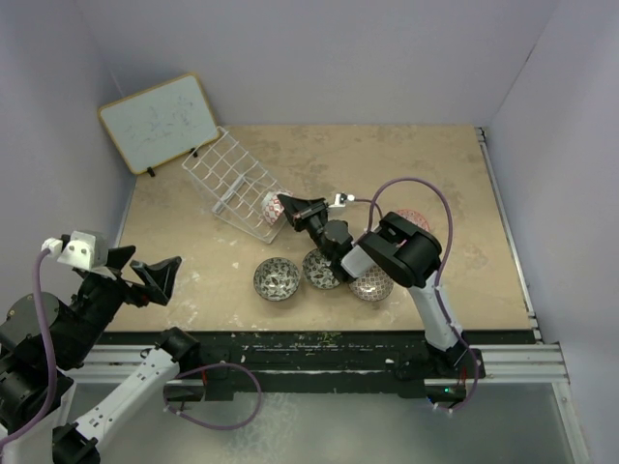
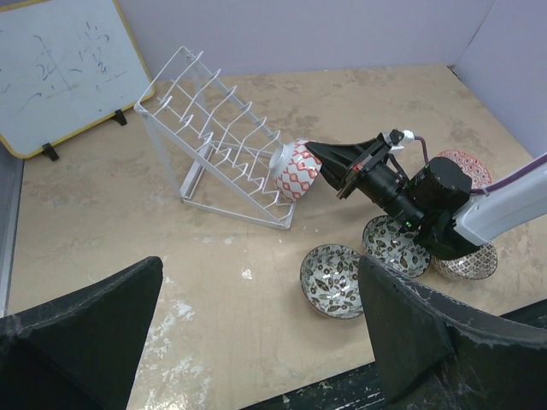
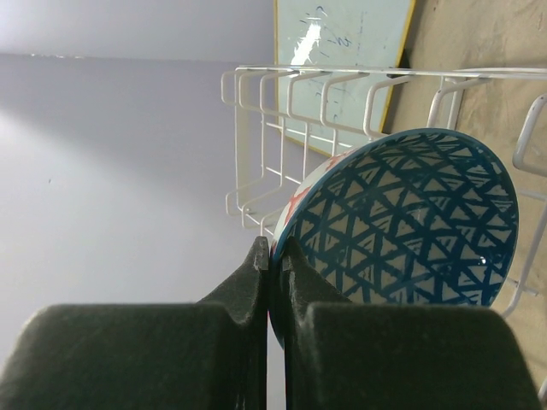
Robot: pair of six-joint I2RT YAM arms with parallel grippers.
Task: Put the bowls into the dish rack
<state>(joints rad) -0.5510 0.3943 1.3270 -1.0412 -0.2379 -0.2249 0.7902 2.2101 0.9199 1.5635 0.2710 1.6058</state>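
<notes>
Bowl (image 2: 297,169) pinched by rim in R fingers (image 3: 248,286), just beside dish rack (image 2: 218,141).

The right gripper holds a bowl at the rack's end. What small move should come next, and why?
Probably ease the bowl a little deeper between the wires of the dish rack. The right gripper is shut on the bowl's rim, and the bowl stands on edge at the rack's end; whether it is seated is unclear.
</notes>
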